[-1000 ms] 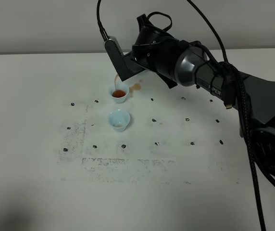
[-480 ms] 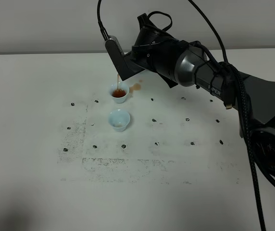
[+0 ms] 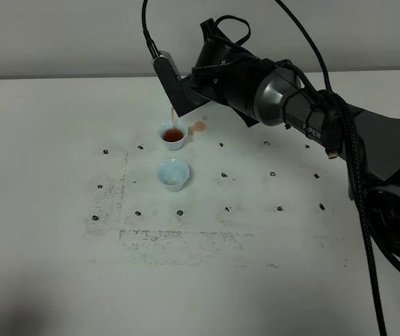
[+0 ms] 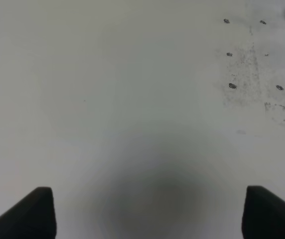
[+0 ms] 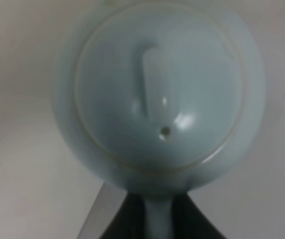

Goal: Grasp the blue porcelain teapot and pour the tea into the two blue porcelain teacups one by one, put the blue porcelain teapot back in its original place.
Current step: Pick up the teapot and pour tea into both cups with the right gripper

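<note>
1. White worktop (image 3: 46, 266), scuffed and dotted with small dark marks (image 3: 224, 174), runs back to a plain grey wall (image 3: 60, 35).
2. One small pale-blue cup holding tea (image 3: 173, 135) stands on the worktop; everything below is placed from it.
3. The right claw (image 3: 176, 92) hangs above this cup and slightly behind it, toward the wall, on an arm reaching in from the right.
4. This claw is clamped on the handle (image 5: 157, 221) of the pale-blue teapot (image 5: 157, 94). The wrist view shows the round lid (image 5: 182, 74) with its knob and a small vent hole.
5. From the high camera the teapot is mostly hidden behind the claw. A thin brown stream of tea (image 3: 170, 117) falls from it into the cup.
6. The second cup (image 3: 173, 174) sits just in front of the first, apart from it, its inside pale.
7. A brown spill (image 3: 198, 127) lies on the worktop just beside the tea cup, on the arm's side.
8. The left claw (image 4: 152, 214) has its fingers spread wide with nothing between them, over bare worktop well away from the tea cup.
</note>
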Tool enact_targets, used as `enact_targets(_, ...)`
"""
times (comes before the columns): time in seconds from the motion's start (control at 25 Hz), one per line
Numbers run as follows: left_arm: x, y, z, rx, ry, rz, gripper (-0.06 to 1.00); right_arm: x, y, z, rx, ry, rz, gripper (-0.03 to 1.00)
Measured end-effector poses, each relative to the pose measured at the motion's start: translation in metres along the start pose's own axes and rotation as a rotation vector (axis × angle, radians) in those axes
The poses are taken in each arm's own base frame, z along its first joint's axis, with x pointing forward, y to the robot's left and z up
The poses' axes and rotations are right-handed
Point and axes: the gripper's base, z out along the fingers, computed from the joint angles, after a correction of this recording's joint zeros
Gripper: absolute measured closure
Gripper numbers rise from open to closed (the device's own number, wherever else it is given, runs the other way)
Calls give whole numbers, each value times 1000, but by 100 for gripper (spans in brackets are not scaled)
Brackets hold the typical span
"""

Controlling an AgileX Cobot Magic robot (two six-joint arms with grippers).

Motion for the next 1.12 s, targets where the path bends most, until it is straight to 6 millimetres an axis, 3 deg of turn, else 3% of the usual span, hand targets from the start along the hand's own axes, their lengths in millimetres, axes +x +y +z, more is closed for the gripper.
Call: enact_targets(1.12,0,0,0,0,0,0,22,-6,1,-5,0,11,-12,92)
